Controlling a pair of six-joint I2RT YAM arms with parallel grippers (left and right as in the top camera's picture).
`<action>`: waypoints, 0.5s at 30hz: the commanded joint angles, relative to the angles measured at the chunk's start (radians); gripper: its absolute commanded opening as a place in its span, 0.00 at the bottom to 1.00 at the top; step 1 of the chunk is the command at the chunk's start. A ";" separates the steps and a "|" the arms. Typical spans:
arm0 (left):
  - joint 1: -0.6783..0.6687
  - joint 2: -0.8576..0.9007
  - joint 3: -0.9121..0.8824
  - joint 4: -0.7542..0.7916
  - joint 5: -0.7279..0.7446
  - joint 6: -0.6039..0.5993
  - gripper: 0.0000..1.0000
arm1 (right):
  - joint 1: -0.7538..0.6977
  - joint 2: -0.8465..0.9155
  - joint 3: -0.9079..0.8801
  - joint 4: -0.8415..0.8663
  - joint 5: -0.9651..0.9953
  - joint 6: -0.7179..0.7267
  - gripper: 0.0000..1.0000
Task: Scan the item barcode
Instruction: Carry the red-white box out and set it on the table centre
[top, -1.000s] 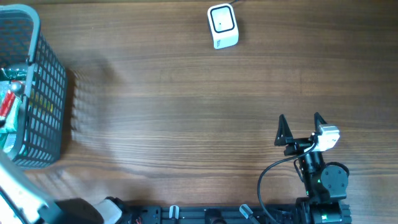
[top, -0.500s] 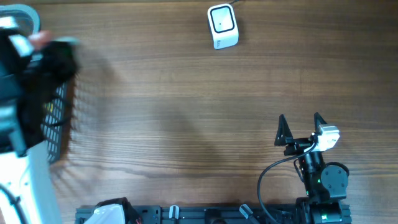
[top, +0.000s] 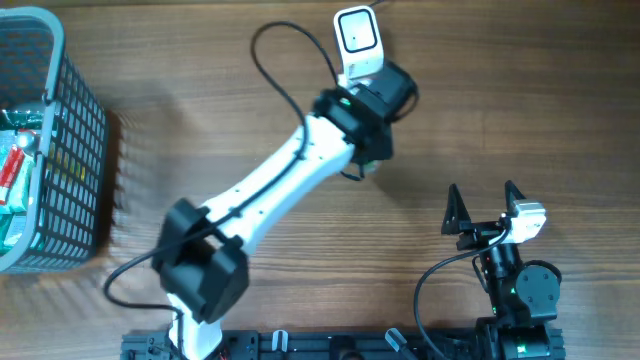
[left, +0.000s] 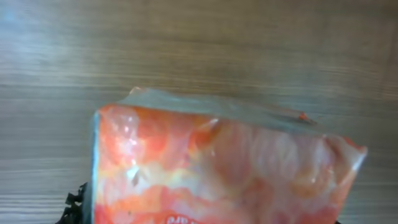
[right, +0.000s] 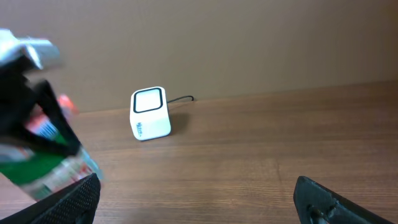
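Orange-red film packet (left: 224, 168) is clamped in the left hand (top: 383, 92), held above the worktop (top: 200, 80) just beside the white scanner (top: 357, 40) (the overhead view hides the packet under the wrist; the left wrist view has it filling the frame). Glossy, crinkled plastic, so probably light, soft and slippery, and the contents may crush or shift under a hard squeeze. Best hold looks like across the body near one end, leaving the printed faces free. No barcode visible in any view, so can't say which side carries it. Right wrist view shows a green-and-red part of the packet, blurred. Right hand (top: 483, 195) sits at the near right, spread wide, nothing in it. Mesh basket (top: 80, 130) at the far left holds more goods: a red item (top: 12, 165) and some green packaging. Count unclear.
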 joint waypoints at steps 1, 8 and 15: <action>-0.095 0.086 0.013 0.021 -0.093 -0.206 0.28 | -0.005 -0.004 -0.001 0.003 -0.002 0.006 1.00; -0.198 0.220 0.012 0.077 -0.140 -0.338 0.65 | -0.005 -0.004 -0.001 0.003 -0.002 0.006 1.00; -0.197 0.174 0.012 0.079 -0.142 -0.219 1.00 | -0.005 -0.004 -0.001 0.003 -0.002 0.006 1.00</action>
